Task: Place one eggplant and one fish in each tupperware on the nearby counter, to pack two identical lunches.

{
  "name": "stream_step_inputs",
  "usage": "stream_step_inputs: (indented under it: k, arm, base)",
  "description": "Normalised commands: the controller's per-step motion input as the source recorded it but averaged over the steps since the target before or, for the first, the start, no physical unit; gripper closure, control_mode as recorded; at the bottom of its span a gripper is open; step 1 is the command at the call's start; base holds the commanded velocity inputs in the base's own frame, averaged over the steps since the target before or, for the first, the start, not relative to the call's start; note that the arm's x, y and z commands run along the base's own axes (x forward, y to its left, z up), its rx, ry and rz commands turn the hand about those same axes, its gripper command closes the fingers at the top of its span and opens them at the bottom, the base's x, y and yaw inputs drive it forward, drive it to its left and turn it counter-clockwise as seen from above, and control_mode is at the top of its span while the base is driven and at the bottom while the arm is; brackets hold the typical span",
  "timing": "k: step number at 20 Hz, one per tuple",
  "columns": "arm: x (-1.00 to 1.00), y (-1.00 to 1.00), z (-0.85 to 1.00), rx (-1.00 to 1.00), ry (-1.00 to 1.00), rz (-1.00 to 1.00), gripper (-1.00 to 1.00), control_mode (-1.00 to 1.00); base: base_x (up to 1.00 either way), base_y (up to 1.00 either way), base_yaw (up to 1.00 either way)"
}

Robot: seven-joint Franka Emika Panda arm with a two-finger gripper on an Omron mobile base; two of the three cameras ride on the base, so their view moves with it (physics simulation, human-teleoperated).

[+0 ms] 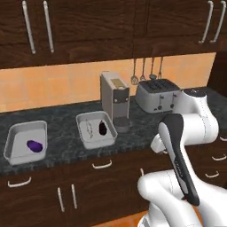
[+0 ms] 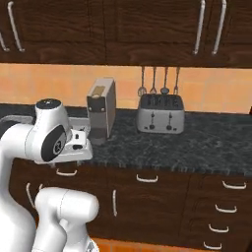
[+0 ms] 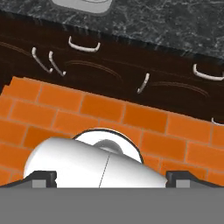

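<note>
Two pale-grey tupperware stand on the dark counter (image 1: 62,133). The left tupperware (image 1: 17,133) holds a violet eggplant (image 1: 34,145). In the right tupperware (image 1: 84,119) a near-black eggplant (image 1: 103,128) lies next to a thin grey fish (image 1: 88,128). My gripper (image 3: 111,178) is open and holds nothing, its fingertips (image 3: 43,177) wide apart. It hangs in front of the cabinets, away from the counter, and points down at the orange brick floor. The hand view catches a tupperware rim (image 3: 83,3) at its top edge.
A tall metal coffee machine (image 1: 114,95) stands right of the right tupperware, and a toaster (image 1: 157,95) beyond it. Utensils hang on the wall behind. Curved silver handles (image 3: 84,45) line the cabinet fronts below the counter edge.
</note>
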Motion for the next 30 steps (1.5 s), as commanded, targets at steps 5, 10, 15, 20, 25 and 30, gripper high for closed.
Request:
stream_step_inputs:
  k: [5, 10, 15, 20, 25, 30]
  arm:
    - [0.0, 0.0, 0.0, 0.0, 0.0, 0.0, -1.0, 1.0]
    - [0.0, 0.0, 0.0, 0.0, 0.0, 0.0, -1.0, 1.0]
    - [0.0, 0.0, 0.0, 0.0, 0.0, 0.0, -1.0, 1.0]
    - [0.0, 0.0, 0.0, 0.0, 0.0, 0.0, -1.0, 1.0]
    - [0.0, 0.0, 0.0, 0.0, 0.0, 0.0, -1.0, 1.0]
    - [0.0, 0.0, 0.0, 0.0, 0.0, 0.0, -1.0, 1.0]
  base:
    - [0.1, -0.92, -0.69]
    - [0.12, -0.99, -0.57]
    - [0.16, -1.0, -0.23]
    - [0.22, -1.0, 0.0]
    - [0.18, -1.0, 0.0]
    - [0.1, -1.0, 0.0]
